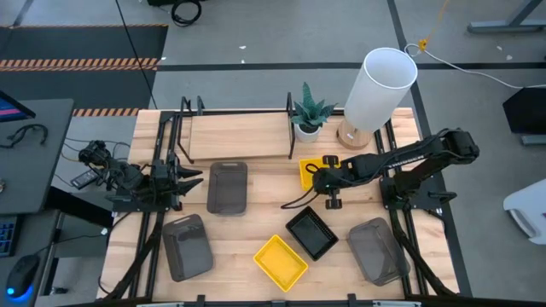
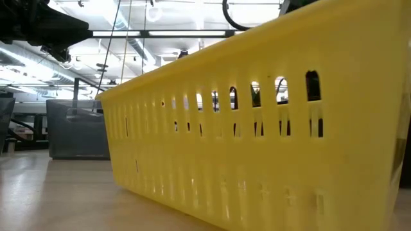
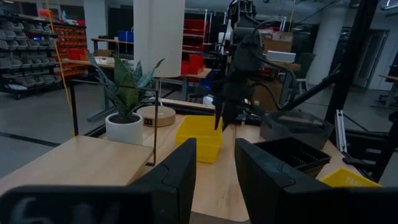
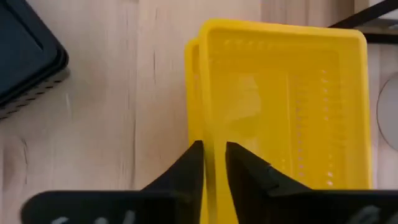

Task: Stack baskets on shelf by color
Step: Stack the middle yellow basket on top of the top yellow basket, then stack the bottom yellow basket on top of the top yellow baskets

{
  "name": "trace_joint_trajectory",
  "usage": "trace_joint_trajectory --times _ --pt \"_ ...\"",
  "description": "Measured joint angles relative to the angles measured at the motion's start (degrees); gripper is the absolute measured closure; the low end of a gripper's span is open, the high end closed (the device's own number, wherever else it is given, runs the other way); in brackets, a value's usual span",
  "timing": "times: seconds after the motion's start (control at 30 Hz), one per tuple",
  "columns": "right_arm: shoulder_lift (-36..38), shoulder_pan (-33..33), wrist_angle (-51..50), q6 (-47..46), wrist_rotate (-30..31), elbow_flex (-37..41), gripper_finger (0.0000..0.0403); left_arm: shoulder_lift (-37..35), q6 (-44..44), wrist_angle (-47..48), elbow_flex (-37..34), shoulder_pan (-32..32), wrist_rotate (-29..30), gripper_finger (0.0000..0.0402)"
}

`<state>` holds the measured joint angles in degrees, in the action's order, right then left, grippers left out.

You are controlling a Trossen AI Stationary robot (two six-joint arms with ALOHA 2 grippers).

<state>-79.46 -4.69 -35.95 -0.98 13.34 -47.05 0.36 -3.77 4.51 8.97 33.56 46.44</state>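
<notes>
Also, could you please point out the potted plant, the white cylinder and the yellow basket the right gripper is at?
potted plant [image 1: 309, 113]: high view, on its leaves.
white cylinder [image 1: 380, 90]: high view, on its side wall.
yellow basket [image 4: 292, 99]: right wrist view, on its floor.
right gripper [image 4: 214, 163]: right wrist view, midway between fingertips straddling the basket wall.

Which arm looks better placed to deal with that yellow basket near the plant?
The right. Its gripper is already over the yellow basket, fingers astride one wall, near the shelf. The left gripper waits at the table's left side, open, well away from it.
</notes>
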Motion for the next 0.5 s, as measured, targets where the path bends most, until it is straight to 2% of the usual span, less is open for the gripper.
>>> trace_joint_trajectory --times 0.23,0.37,0.5 --pt "-0.02 -0.27 -1.53 -4.72 0.77 -4.32 0.0283 0.0 -0.02 0.0 -0.02 0.01 0.0 0.0285" --pt "-0.61 -1.66 -1.22 -8.29 1.49 -8.42 0.0276 0.0 -0.02 0.0 -0.02 0.0 0.0 0.0285" --pt "-4.81 -4.67 -0.93 -14.45 1.56 -13.59 0.0275 0.0 -0.02 0.0 -0.02 0.0 -0.02 0.0285"
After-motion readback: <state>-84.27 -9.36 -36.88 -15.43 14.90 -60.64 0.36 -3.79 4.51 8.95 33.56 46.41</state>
